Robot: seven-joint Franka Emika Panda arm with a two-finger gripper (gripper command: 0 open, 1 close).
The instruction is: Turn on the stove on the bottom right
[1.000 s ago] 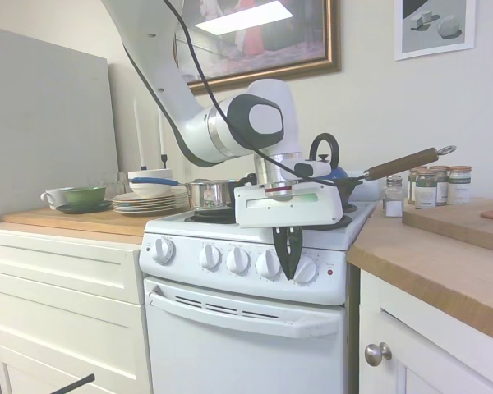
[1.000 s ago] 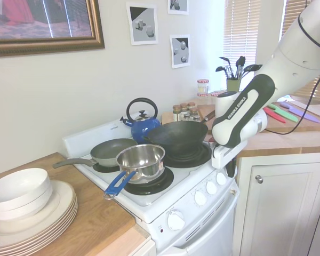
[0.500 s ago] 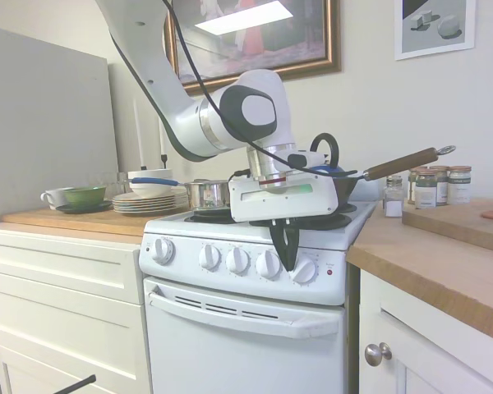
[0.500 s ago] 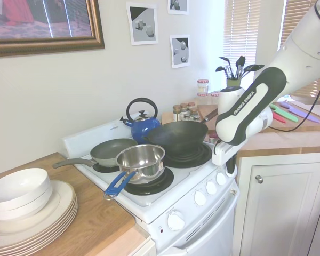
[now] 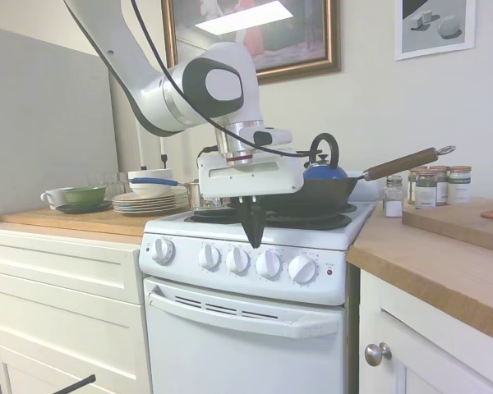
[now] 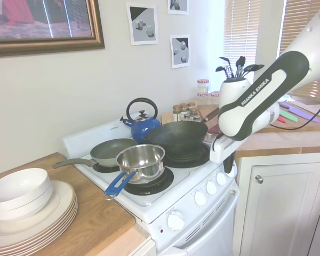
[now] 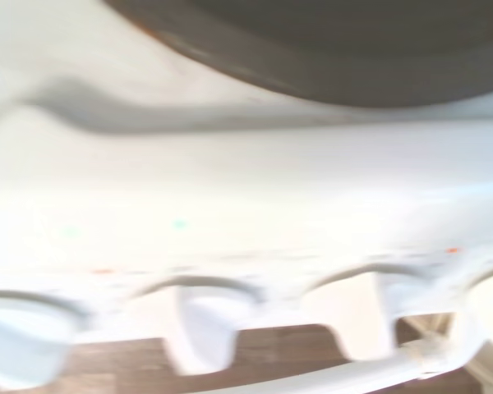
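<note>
The white stove has five round white knobs along its front panel. Its bottom-right control is the knob nearest the red dot, and nothing is touching it. My gripper points down just above the panel, over the gap between the third and fourth knobs and to the left of that control. Its fingers are shut to a point with nothing in them. The blurred wrist view shows a row of white knobs below a dark burner.
On the burners sit a black wok with a long wooden handle, a blue kettle, a steel saucepan and a frying pan. Plates are stacked on the left counter. Spice jars stand on the right counter.
The gripper has let go of the knob by the red dot and moved up and to the left along the panel, and its fingers have closed together.
</note>
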